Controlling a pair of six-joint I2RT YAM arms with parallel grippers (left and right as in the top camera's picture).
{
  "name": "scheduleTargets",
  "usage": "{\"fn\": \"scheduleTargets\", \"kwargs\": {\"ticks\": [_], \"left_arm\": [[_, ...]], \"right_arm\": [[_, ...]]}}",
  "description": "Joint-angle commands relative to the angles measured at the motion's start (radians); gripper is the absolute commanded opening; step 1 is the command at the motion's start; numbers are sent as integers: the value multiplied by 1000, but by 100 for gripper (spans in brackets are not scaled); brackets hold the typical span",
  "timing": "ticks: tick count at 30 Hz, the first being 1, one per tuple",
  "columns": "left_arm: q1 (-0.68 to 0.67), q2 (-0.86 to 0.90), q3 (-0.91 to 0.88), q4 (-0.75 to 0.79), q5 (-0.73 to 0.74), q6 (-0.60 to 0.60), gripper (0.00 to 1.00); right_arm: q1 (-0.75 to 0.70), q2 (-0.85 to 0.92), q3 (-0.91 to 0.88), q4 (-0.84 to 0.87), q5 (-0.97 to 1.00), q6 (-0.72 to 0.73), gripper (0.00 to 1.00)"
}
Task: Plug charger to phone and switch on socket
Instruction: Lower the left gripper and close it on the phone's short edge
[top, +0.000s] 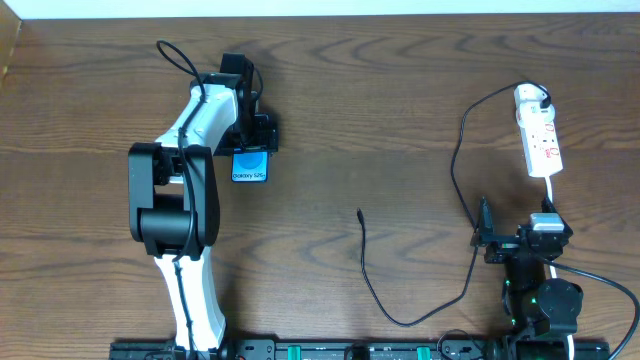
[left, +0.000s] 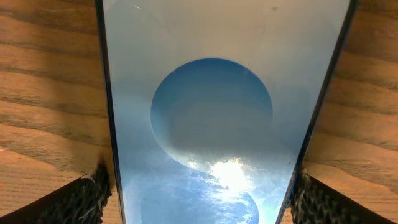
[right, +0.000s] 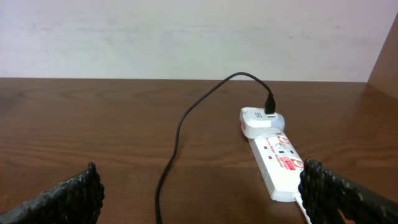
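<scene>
The phone (top: 250, 167) lies on the table at the left, its blue screen and white band showing. It fills the left wrist view (left: 211, 93). My left gripper (top: 250, 140) (left: 199, 202) straddles its far end, open, with a thin gap at each finger. The charger cable (top: 365, 270) loops across the table, its black tip (top: 359, 212) lying free mid-table. Its white plug (top: 530, 97) (right: 258, 121) sits in the far end of the socket (top: 541, 140) (right: 280, 165). My right gripper (top: 518, 238) (right: 199, 199) is open and empty, short of the socket's near end.
The cable (right: 177, 134) runs down the table between the right gripper's fingers. A white cord (top: 550, 195) leaves the socket's near end toward the right arm. A wall edges the table at the far side.
</scene>
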Motion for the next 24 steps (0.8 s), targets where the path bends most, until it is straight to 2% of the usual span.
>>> {"fn": "scheduleTargets", "kwargs": {"ticks": [1, 11, 13, 24], "left_arm": [[2, 32, -22, 5, -1, -5, 92], [2, 32, -22, 5, -1, -5, 87], [2, 32, -22, 5, -1, -5, 84], [2, 32, -22, 5, -1, -5, 81]], "right_arm": [[4, -5, -1, -5, -2, 10, 99], [4, -5, -1, -5, -2, 10, 99], [4, -5, -1, -5, -2, 10, 99], [4, -5, -1, -5, -2, 10, 99]]}}
